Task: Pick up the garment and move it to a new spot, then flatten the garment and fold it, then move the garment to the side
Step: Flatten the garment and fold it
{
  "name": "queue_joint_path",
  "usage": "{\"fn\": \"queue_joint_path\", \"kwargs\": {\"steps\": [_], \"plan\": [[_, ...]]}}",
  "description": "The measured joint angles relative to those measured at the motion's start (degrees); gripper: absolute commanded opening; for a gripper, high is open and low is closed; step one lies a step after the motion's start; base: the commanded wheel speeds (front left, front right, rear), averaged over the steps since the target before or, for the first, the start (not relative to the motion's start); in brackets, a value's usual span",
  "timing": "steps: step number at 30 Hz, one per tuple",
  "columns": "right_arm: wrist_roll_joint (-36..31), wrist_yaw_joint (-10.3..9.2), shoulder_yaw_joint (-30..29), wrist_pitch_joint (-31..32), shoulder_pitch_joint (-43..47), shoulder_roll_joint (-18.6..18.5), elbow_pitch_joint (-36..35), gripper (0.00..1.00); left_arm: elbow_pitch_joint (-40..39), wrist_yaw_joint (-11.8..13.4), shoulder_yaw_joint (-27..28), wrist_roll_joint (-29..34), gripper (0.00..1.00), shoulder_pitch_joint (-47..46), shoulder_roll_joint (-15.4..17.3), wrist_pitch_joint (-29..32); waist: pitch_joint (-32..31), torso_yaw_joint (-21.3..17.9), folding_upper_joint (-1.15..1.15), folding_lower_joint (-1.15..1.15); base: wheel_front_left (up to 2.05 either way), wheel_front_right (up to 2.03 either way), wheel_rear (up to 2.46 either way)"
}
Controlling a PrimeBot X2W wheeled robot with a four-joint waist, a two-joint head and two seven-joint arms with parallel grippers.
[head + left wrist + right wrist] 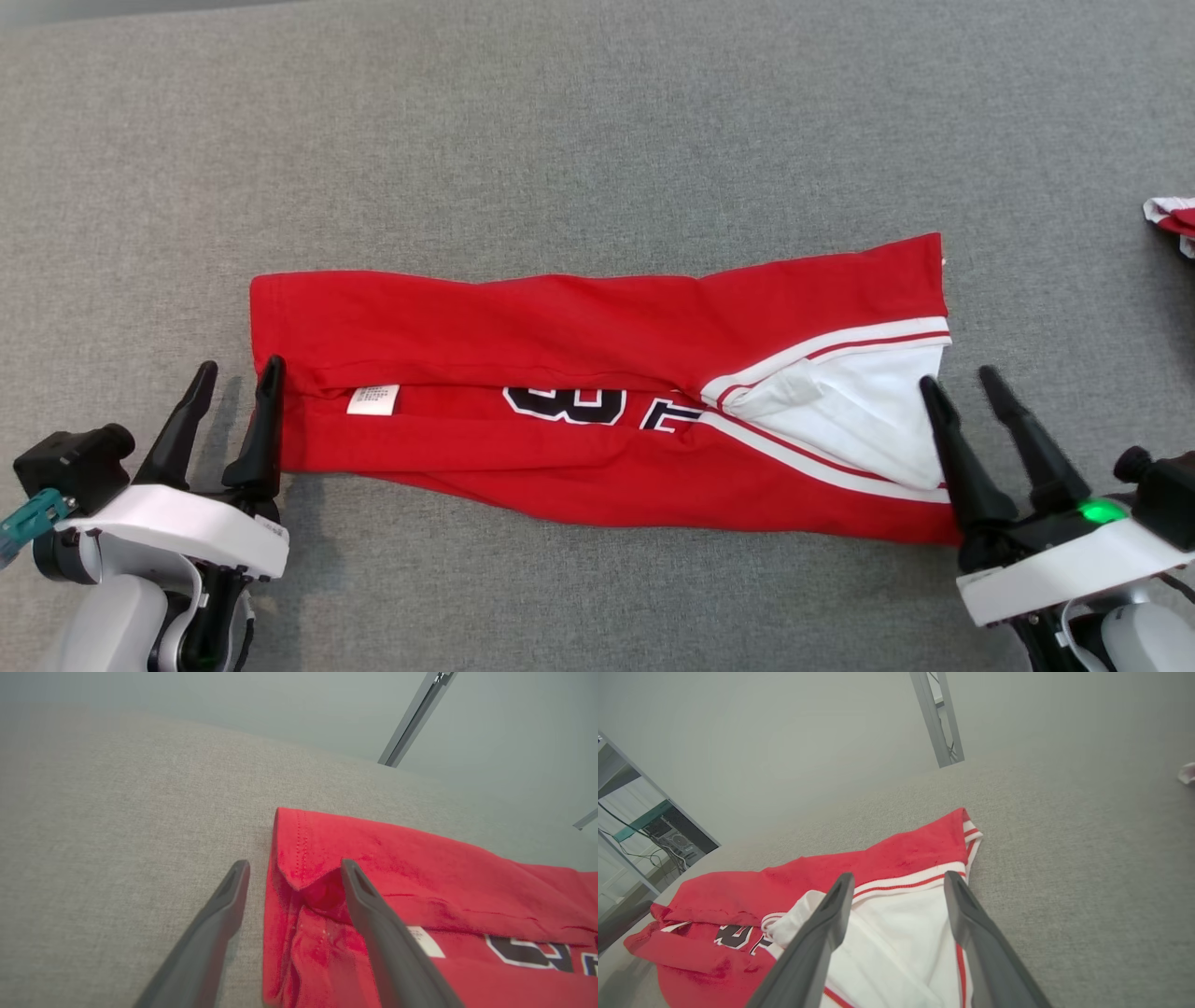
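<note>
so the garment [579,327] is lying on the grey fabric surface [597,140], roughly in the middle, folded into a long strip running left to right. the far long edge is flipped over toward the near side, so just a slice of the black print [565,404] peeks out under the flap. there's a small white label [373,399] near the left end. the white sleeve [840,411] with its striped trim is bunched at the right end.

left gripper [240,364] sits right at the left end of the shirt, fingers spread apart, nothing between them being pinched. in the left wrist view one finger is over the red cloth and the other over bare grey fabric. can't tell if it actually touches.

right gripper [957,376] is at the right end, also spread wide and holding nothing, one finger over the white sleeve and the other at its right edge in the right wrist view.

another red and white bit of cloth [1172,219] sits at the far right edge, well apart.
</note>
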Motion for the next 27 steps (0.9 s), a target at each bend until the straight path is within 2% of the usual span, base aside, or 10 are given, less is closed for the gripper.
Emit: {"fn": "queue_joint_path", "kwargs": {"steps": [5,7,10,15,20,27], "plan": [[-8.7,0.0,-8.1,-1.3,0.1,4.2,1.0,1.0,-6.2,4.9,5.2,2.8,1.0,3.4,-3.2,-1.6,-1.5,0.3,0.0,0.0,0.0,0.0,0.0],[-12.5,0.0,-11.4,-1.6,0.1,5.5,0.6,1.0,-10.6,6.8,7.8,6.1,1.0,4.7,-5.1,-1.7,-2.0,0.7,0.0,0.0,0.0,0.0,0.0],[-17.6,0.0,-15.2,-1.6,0.0,7.5,-0.4,1.0,-16.4,8.4,11.3,11.3,1.0,6.5,-7.4,-1.7,-2.8,1.3,0.0,0.0,0.0,0.0,0.0],[-24.5,0.0,-18.6,-0.5,-0.6,8.8,-1.3,1.0,-22.1,8.9,14.3,19.7,1.0,8.3,-10.2,-1.7,-4.3,2.3,0.0,0.0,0.0,0.0,0.0],[-28.4,0.0,-19.8,0.8,0.1,9.7,-0.9,1.0,-23.0,8.7,14.6,25.7,1.0,11.2,-10.7,-1.7,-6.6,3.2,0.0,0.0,0.0,0.0,0.0],[-29.2,0.0,-19.7,1.9,2.4,10.6,0.2,1.0,-20.9,7.5,13.1,27.8,1.0,13.8,-11.2,-1.7,-9.1,4.1,0.0,0.0,0.0,0.0,0.0]]}}
